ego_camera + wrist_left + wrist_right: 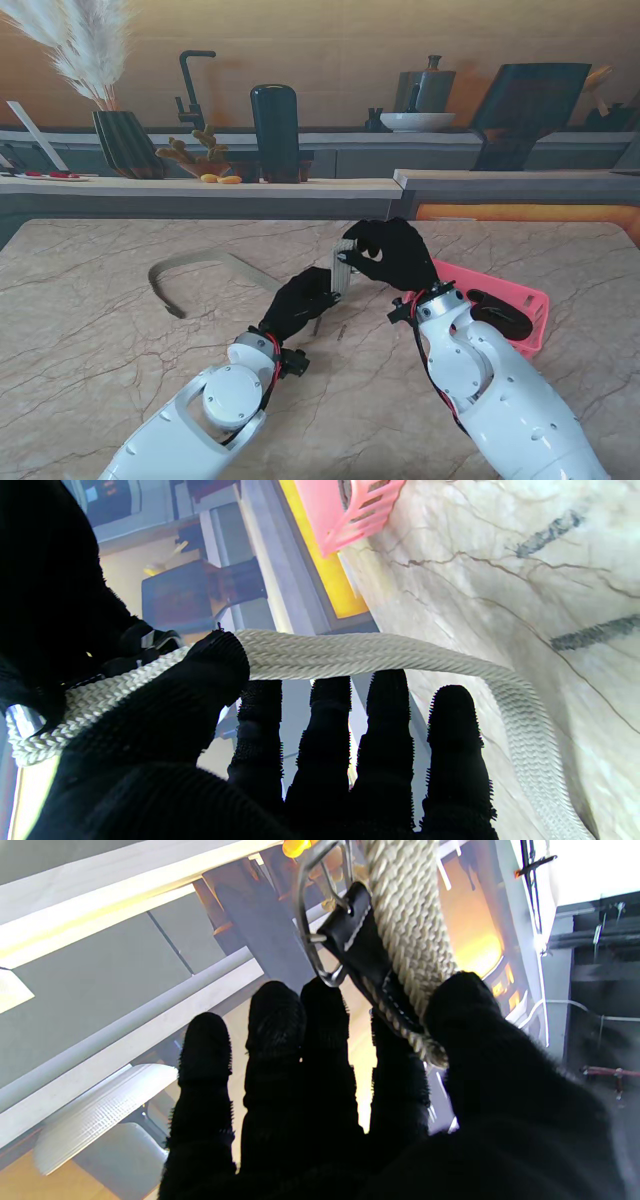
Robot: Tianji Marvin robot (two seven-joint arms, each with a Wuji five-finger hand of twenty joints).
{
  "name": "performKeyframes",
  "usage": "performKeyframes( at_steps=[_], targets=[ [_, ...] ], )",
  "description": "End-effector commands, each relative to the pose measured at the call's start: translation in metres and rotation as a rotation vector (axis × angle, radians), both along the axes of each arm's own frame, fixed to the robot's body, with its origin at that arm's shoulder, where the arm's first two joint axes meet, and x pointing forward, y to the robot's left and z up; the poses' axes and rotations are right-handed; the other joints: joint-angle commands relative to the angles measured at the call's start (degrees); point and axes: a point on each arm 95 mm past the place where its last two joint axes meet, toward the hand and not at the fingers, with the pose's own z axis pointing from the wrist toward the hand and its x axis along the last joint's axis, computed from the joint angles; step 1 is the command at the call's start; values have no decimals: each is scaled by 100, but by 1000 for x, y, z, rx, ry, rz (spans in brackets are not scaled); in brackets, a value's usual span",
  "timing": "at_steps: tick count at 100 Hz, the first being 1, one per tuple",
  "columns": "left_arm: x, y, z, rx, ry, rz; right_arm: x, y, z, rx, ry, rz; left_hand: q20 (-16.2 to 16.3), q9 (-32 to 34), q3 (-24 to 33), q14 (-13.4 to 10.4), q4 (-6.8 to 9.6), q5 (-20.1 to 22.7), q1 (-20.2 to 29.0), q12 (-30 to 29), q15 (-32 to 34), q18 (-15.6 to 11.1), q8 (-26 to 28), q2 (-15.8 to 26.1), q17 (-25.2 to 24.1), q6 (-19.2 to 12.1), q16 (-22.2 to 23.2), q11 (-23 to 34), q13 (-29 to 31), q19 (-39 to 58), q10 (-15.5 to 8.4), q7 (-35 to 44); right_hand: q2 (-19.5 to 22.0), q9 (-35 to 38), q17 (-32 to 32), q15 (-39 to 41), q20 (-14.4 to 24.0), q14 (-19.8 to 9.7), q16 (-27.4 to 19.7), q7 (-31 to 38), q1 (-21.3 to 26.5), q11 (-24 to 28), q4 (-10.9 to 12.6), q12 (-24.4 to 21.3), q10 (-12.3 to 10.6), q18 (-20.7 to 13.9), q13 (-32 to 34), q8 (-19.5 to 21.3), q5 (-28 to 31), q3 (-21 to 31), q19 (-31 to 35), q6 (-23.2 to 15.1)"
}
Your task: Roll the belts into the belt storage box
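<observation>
Stand view — belt (343, 268) pinched by right robot hand, left robot hand (298, 302) part open around it.

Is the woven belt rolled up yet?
No. The woven belt trails unrolled across the table; the right robot hand pinches its buckle end, the left is part open around it farther along.

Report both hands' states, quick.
Left hand: part open around the woven belt.
Right hand: shut on the woven belt, at its buckle end.

Cameras: stand overhead, two wrist close-ups.
Stand is looking down at both hands; each wrist view is looking along its fingers, sharing the woven belt (360, 655).
</observation>
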Motion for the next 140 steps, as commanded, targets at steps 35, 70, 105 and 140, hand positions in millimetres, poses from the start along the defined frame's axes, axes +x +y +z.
performKeyframes(
  at_steps=[35,70,105,140],
  targets=[
    [-5,2,-3,-8,-7,28,2,15,8,219,125,-30,75,1388,-1331,-48,88,886,1503,449,1045,-243,-581,853,665,-285,80,397,1214,597,-169,643,409,534,-85,-531,61,-265,-334,587,343,-532,79,-430,-241,7,67,210,86,352,-97,-1345],
    [-12,-11,-5,-55,45,-27,3,30,-3,325,218,-22,186,1922,-1698,78,105,888,2053,401,1791,-155,-537,986,1098,231,234,1001,1862,990,88,857,455,720,-61,-700,54,-221,-445,567,552,-827,150,-607,-201,111,210,172,5,439,-171,-1068],
    [-7,-11,-4,-29,2,10,-6,42,-15,449,403,-7,131,2079,-1088,5,65,1121,1432,-39,1791,-151,-1102,606,1131,-46,40,877,1928,1021,-78,912,396,896,-102,-817,69,-86,-512,560,565,-948,135,-680,-64,253,317,-15,189,559,-228,-671],
    [9,-7,-1,122,-142,98,-14,45,-26,593,669,-12,243,2085,-449,-175,-45,758,934,734,2216,-266,-825,-213,990,-175,293,1100,1851,1161,-325,1545,320,-118,-617,-1776,52,62,-870,472,372,-1103,236,-452,93,370,-762,59,349,785,-587,-600]
  ],
)
